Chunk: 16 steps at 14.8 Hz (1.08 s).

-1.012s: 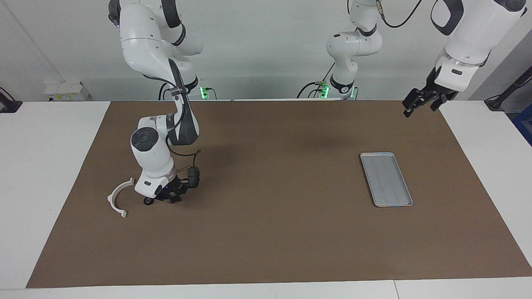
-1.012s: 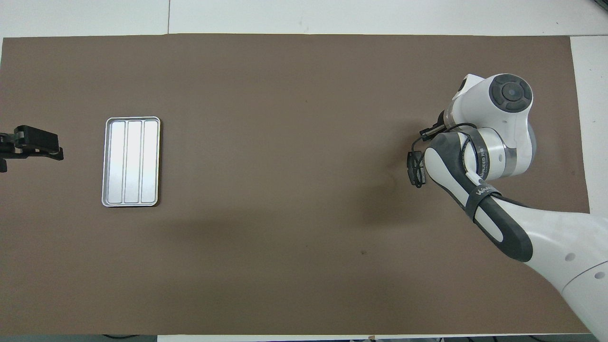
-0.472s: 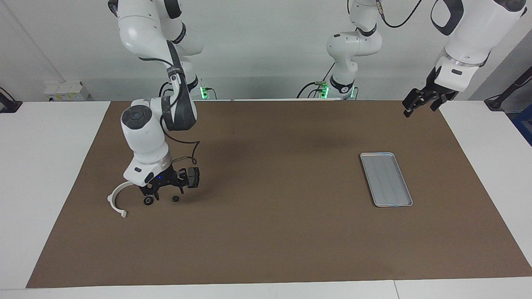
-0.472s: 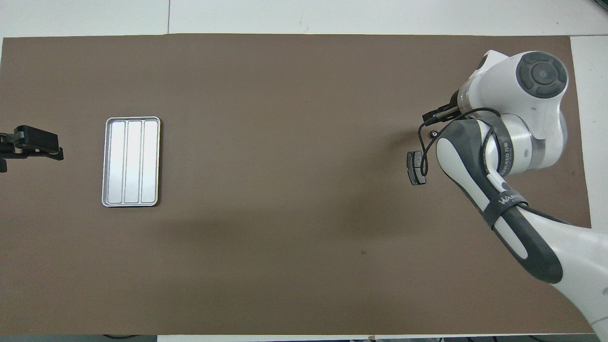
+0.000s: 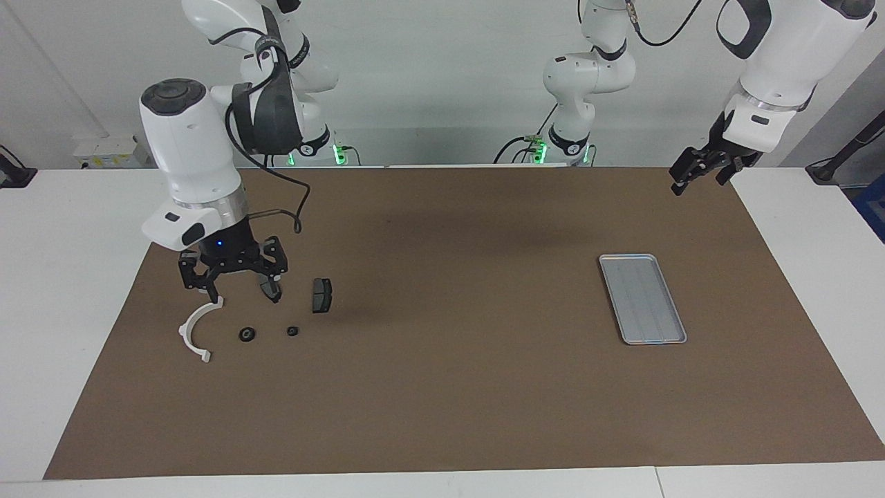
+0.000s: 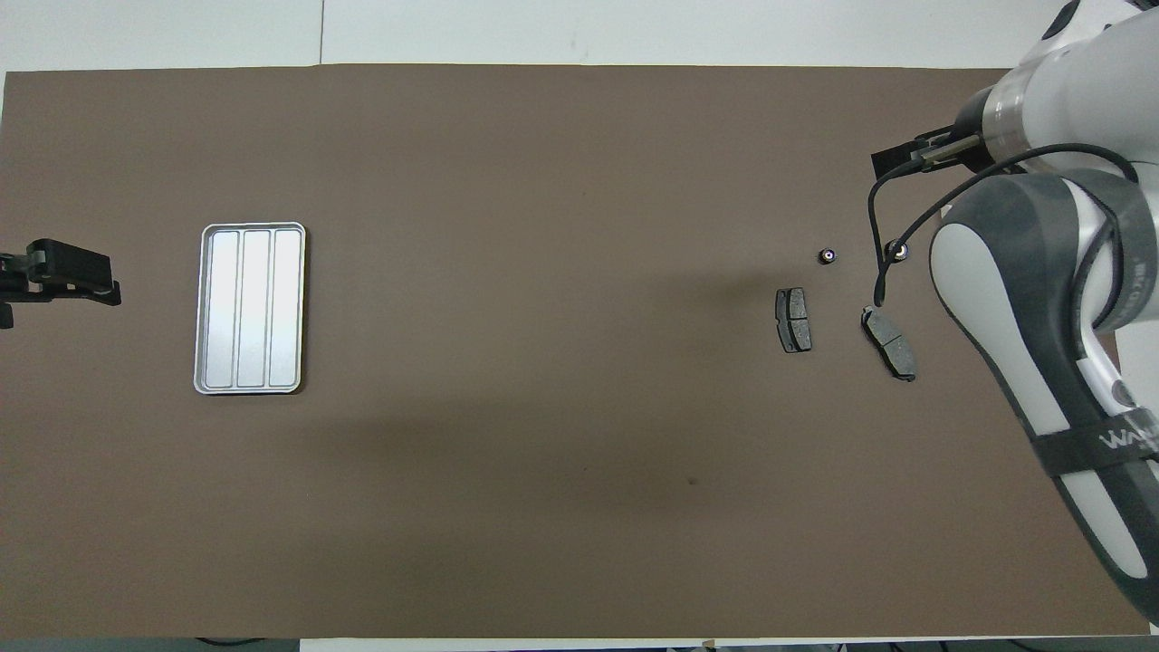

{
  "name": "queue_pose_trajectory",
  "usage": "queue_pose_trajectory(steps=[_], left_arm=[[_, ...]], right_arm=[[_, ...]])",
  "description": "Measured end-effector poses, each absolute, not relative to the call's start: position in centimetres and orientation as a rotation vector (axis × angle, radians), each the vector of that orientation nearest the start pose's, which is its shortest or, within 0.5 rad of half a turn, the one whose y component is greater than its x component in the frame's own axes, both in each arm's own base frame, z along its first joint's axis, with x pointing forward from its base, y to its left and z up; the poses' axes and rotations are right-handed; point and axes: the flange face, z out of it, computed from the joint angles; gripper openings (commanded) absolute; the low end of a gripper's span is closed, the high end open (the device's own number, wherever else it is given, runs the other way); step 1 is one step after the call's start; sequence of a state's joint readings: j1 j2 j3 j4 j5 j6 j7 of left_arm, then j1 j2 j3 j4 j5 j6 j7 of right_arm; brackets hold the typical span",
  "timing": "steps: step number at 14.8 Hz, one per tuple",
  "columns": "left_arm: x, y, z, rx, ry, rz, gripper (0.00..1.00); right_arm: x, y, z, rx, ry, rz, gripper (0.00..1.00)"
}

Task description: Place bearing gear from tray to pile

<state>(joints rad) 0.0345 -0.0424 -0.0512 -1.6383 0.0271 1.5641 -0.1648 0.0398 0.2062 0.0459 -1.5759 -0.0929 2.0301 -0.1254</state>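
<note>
White table, brown mat (image 5: 456, 387) over most of it, grey wall at the robots' end.

Right gripper (image 5: 231, 280): raised over the pile at the right arm's end of the mat, fingers spread apart, nothing between them. Below it, on the mat: white semicircular bracket (image 5: 196, 330); one dark bearing gear (image 5: 247, 335) just beside the bracket; a second small bearing gear (image 5: 292, 331) near it, apart. One dark brake pad (image 5: 321, 295) lies nearer the robots than the gears; in the overhead view a second brake pad (image 6: 888, 343) lies beside it, clear of the arm.

Left gripper (image 5: 698, 171): hangs in the air over the mat's edge at the left arm's end, waiting, fingers apart, empty.

Tray (image 5: 642, 298): flat silver, ribbed, on the mat toward the left arm's end, well apart from the pile. Nothing in it.
</note>
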Motion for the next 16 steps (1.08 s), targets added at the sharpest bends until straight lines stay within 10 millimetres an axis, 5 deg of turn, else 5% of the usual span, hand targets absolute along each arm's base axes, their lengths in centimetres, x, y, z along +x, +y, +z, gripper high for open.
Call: queue_pose_trajectory(steps=[10,16], left_arm=[[54.0,-0.7,61.5,-3.101,-0.23,0.045,1.0],[54.0,-0.7,61.5,-3.101,-0.23,0.045,1.0]], right_arm=[[53.5,2.4,63.6,-3.19,-0.136,0.032,1.0],[52.4,0.2,62.8,-3.195,-0.001,0.05,1.0]])
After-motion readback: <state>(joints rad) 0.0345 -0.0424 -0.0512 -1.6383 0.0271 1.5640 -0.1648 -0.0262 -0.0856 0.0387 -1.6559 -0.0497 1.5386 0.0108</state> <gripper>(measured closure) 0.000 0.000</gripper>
